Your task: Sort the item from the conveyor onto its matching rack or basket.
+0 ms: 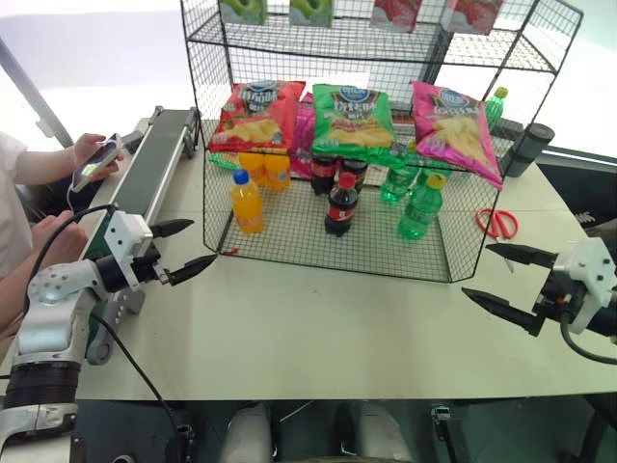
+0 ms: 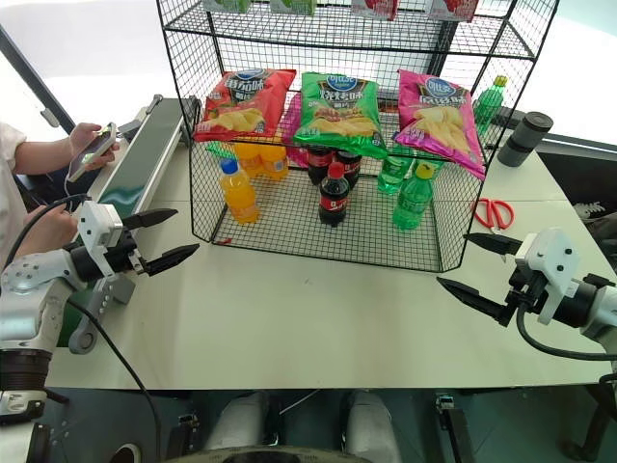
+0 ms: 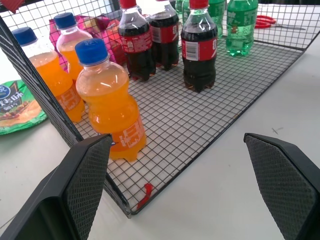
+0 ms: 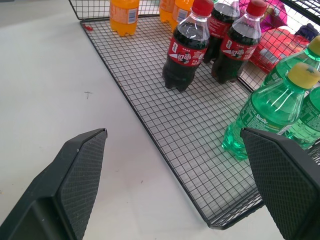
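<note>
A magenta-pink chip bag (image 1: 455,130) lies tilted on the middle tier of the black wire rack (image 1: 207,183), at its right end, beside a green bag (image 1: 353,121) and a red bag (image 1: 256,114). The dark conveyor (image 1: 154,164) runs along the table's left edge. My left gripper (image 1: 203,242) hovers open and empty over the table, just left of the rack's front corner. Off the rack's right front corner, my right gripper (image 1: 475,270) hangs open and holds nothing. Both point toward the rack's bottom tier (image 3: 200,115).
Orange soda bottles (image 3: 107,100), cola bottles (image 4: 187,47) and green bottles (image 4: 270,112) stand on the bottom tier. Red scissors (image 1: 496,222) and a dark cylinder (image 1: 530,145) lie right of the rack. A person holding a phone (image 1: 96,159) sits by the conveyor.
</note>
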